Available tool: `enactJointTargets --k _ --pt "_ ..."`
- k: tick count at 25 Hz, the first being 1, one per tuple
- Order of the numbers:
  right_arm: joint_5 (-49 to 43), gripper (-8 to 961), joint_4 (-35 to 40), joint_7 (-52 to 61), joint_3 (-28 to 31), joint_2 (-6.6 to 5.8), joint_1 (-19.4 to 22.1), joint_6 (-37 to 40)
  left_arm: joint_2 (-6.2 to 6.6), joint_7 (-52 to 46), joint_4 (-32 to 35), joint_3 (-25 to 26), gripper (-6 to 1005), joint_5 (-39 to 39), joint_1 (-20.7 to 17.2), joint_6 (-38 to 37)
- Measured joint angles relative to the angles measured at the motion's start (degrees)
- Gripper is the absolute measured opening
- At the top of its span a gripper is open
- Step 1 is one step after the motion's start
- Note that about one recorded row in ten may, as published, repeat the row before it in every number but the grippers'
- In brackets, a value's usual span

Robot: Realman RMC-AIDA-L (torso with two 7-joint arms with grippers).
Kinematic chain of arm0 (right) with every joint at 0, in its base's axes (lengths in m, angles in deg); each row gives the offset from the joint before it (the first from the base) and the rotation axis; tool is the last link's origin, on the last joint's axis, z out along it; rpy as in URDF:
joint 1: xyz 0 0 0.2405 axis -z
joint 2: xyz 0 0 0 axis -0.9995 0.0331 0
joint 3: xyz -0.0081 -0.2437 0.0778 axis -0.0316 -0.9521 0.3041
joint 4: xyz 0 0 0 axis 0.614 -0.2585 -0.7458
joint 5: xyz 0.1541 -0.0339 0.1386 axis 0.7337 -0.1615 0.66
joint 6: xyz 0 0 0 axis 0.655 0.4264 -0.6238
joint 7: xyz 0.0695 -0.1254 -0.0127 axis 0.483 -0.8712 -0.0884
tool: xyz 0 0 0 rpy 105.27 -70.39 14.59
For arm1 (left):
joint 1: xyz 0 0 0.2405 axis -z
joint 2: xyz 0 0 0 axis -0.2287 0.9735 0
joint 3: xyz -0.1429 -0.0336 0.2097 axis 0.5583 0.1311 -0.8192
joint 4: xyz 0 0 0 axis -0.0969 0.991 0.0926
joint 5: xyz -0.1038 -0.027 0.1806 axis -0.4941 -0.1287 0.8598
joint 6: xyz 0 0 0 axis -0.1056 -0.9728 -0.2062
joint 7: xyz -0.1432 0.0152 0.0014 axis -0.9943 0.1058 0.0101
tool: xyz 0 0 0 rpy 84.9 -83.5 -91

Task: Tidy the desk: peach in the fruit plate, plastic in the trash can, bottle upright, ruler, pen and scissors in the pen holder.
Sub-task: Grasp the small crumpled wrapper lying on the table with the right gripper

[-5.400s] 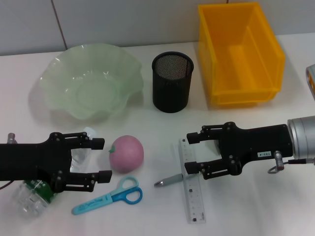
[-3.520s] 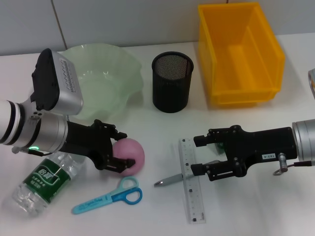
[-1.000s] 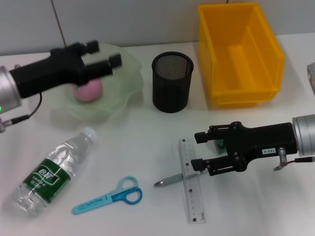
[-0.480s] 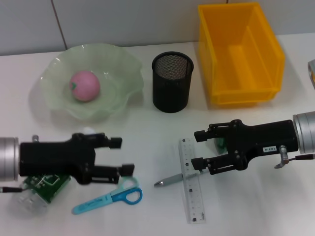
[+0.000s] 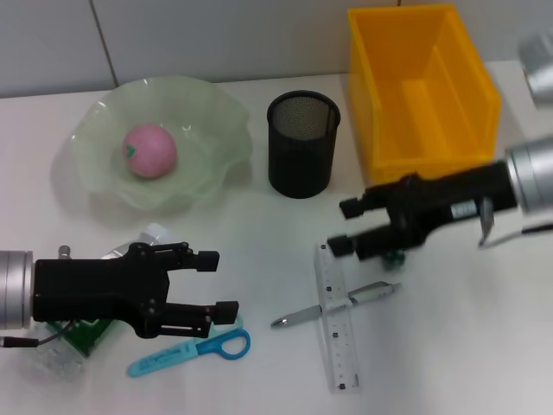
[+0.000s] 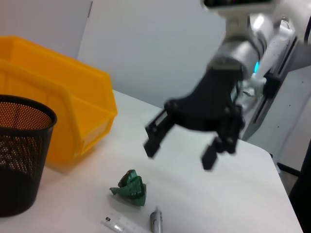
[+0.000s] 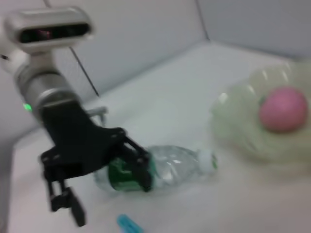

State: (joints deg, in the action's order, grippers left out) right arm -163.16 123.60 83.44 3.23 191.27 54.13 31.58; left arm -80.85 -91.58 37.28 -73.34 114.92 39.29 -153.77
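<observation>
Peach (image 5: 149,150) sits in the plate (image 5: 203,104). Left claw (image 5: 218,284) hangs wide over the lying bottle (image 7: 165,166), beside the scissors (image 5: 192,350); a low pass could roll it. Right claw (image 5: 342,227) spreads empty above the plastic scrap (image 6: 130,187), ruler (image 5: 340,318) and pen (image 5: 337,305).

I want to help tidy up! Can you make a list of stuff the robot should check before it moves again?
1. Peach in the fruit plate: ok.
2. Bottle upright: not ok, it lies on its side under the left gripper.
3. Green plastic in the trash can: not ok, it sits on the desk below the right gripper.
4. Ruler, pen and scissors in the pen holder: not ok, all on the desk.
5. Both grippers open and empty: ok.
</observation>
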Motion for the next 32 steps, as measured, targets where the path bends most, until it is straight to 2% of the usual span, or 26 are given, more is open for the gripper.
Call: enactJointTargets --k 4,5,7,9,10,11,12,16,27,32 --pt "-6.8 790 13.6 16.0 -5.5 -0.31 -2.4 1.9 0.0 0.0 0.2 0.0 841 -0.1 -0.1 0.0" --pt "-12.9 790 18.3 21.5 -7.2 -0.52 -4.6 4.0 0.0 0.0 0.2 0.0 841 -0.1 -0.1 0.0" --pt "-19.3 790 20.7 25.8 -9.0 -0.63 -7.4 5.8 0.0 0.0 0.2 0.0 841 -0.1 -0.1 0.0" --pt "-21.6 790 21.1 27.0 -9.9 -0.63 -8.5 6.4 0.01 0.0 0.2 0.0 841 -0.1 -0.1 -0.1" --pt "-26.7 791 21.1 29.3 -12.3 -0.63 -10.6 6.8 -0.02 0.0 0.3 0.1 841 -0.1 -0.1 -0.1" --pt "-26.7 791 21.1 29.3 -12.3 -0.63 -10.6 6.8 -0.02 0.0 0.3 0.1 840 -0.1 -0.1 -0.1" --pt "-30.6 791 20.1 30.5 -14.5 -0.4 -11.8 6.4 -0.08 0.0 0.3 0.1 840 -0.1 -0.1 -0.1" --pt "-33.5 791 17.6 30.8 -17.0 -0.08 -12.4 4.5 -0.11 0.0 0.3 0.1 840 -0.1 -0.1 -0.1" --pt "-33.3 772 5.0 28.4 -21.4 0.12 -12.0 -7.2 -0.43 0.6 -0.5 0.2 838 0.0 -0.1 -0.1" --pt "-31.8 758 3.3 27.9 -23.6 0.24 -11.8 -10.5 -0.51 0.6 -0.5 0.2 837 0.0 -0.1 -0.1"
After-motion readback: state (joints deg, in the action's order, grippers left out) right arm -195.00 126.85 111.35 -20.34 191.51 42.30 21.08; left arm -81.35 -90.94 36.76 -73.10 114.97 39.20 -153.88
